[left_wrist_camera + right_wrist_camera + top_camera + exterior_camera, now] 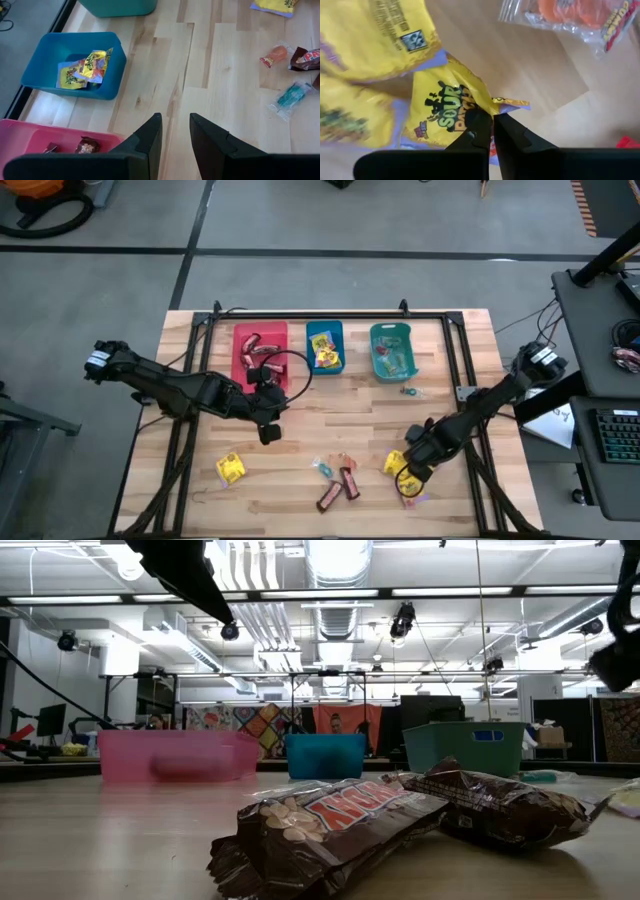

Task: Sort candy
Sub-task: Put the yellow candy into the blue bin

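The right gripper (492, 131) is down at the near right of the table, its fingers pinched shut on the edge of a yellow Sour Patch packet (447, 107). More yellow packets (380, 35) overlap just beside it, and a clear bag of orange gummies (570, 15) lies near. The left gripper (175, 135) hangs empty, fingers slightly parted, over the table beside the pink bin (260, 355). The blue bin (325, 347) already holds yellow packets, the teal bin (391, 350) small pieces. Brown bars (338, 485) and another yellow packet (230, 469) lie loose on the near table. The grip is only on a thin wrapper corner, so the packet could slip free on lifting, or a neighbouring packet could drag along.
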